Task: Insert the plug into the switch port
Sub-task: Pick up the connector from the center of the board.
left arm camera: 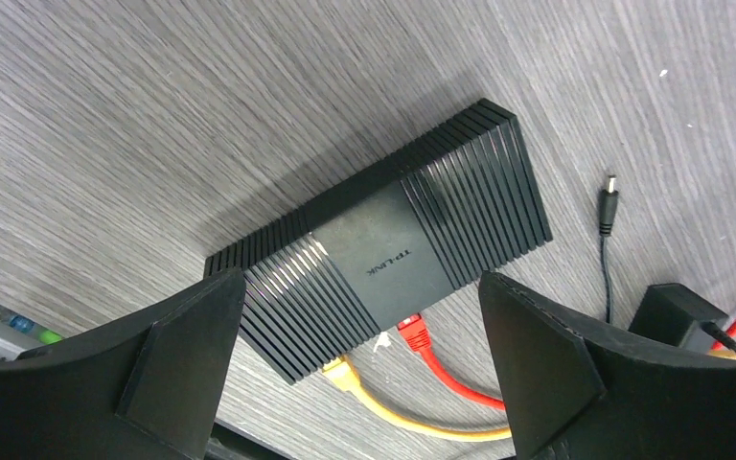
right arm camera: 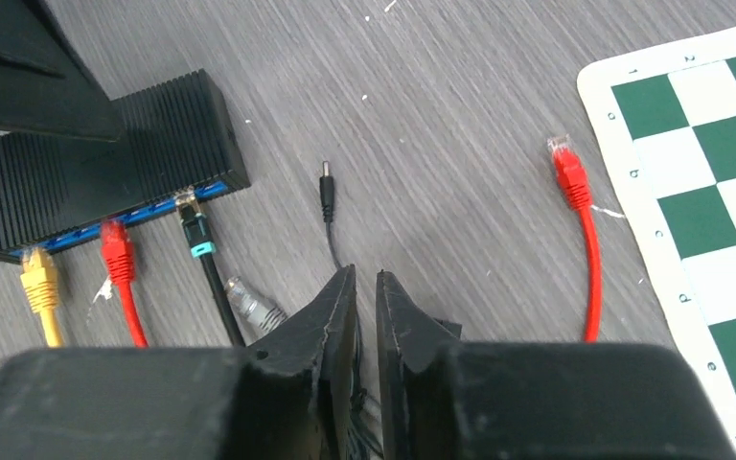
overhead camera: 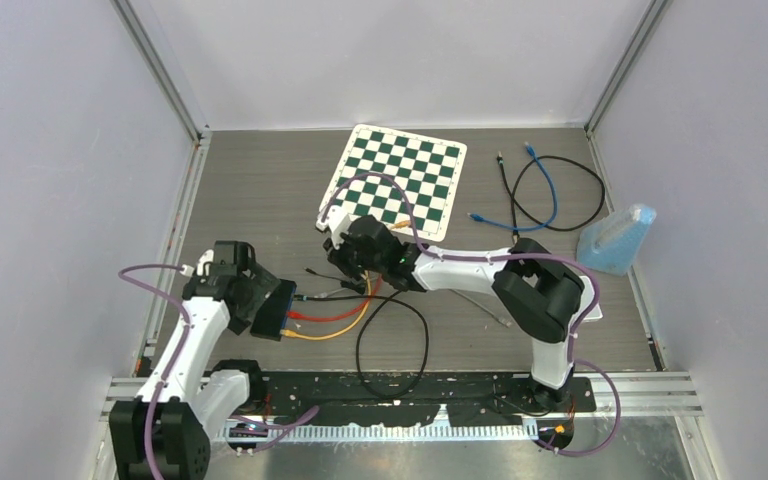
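The black TP-LINK switch [left arm camera: 393, 249] lies on the table, also seen in the right wrist view [right arm camera: 86, 182]. A yellow plug [left arm camera: 345, 369], a red plug [left arm camera: 414, 331] and a black plug with a teal band [right arm camera: 195, 230] sit in its ports. My left gripper [left arm camera: 359, 276] is open, its fingers spread either side of the switch and above it. A black barrel plug [right arm camera: 326, 190] lies right of the switch. Its thin cable runs back beneath my right gripper [right arm camera: 366, 273], which is nearly shut above it. A loose red plug [right arm camera: 565, 163] lies further right.
A loose grey metal plug [right arm camera: 249, 302] lies by the black cable. A green and white chessboard mat [overhead camera: 400, 175] lies behind the right gripper. Blue and black cables [overhead camera: 550, 190] and a blue object [overhead camera: 615, 240] are at the back right. A black cable loop [overhead camera: 392, 340] lies near the front.
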### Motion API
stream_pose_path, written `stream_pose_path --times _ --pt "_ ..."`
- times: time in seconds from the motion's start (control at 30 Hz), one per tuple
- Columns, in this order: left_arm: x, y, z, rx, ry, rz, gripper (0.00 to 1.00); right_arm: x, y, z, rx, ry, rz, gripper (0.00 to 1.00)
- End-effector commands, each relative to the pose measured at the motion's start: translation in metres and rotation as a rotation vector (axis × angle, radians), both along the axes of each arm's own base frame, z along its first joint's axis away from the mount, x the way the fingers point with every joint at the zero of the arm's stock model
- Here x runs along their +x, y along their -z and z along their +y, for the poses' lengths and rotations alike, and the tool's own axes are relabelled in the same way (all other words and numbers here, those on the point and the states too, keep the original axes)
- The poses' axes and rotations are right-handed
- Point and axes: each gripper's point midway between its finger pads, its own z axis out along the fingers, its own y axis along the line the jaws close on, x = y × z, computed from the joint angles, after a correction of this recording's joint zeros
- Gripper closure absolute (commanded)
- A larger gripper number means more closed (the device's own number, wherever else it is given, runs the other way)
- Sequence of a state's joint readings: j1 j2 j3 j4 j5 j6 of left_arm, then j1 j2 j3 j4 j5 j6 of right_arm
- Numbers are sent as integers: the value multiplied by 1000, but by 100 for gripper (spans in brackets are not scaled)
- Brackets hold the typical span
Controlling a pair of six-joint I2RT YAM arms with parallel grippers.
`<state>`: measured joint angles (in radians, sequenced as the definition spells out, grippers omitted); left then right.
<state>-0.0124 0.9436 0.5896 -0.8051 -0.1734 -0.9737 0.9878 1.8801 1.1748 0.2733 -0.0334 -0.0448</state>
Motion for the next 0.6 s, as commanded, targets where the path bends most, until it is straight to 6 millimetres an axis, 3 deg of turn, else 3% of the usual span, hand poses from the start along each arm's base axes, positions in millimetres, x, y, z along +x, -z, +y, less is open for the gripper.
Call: stream_pose_path --times 0.0,0.13,0.27,0.57 --pt "9 -16 11 47 -68 -81 4 6 -20 18 27 -24 17 76" --pt "21 -31 17 92 -25 -117 4 11 1 28 -6 -15 71 76" --pt "29 -35 21 25 -33 -146 4 16 15 37 -19 14 115 76" --pt "27 -45 50 43 -113 -231 6 18 34 62 -66 17 155 75"
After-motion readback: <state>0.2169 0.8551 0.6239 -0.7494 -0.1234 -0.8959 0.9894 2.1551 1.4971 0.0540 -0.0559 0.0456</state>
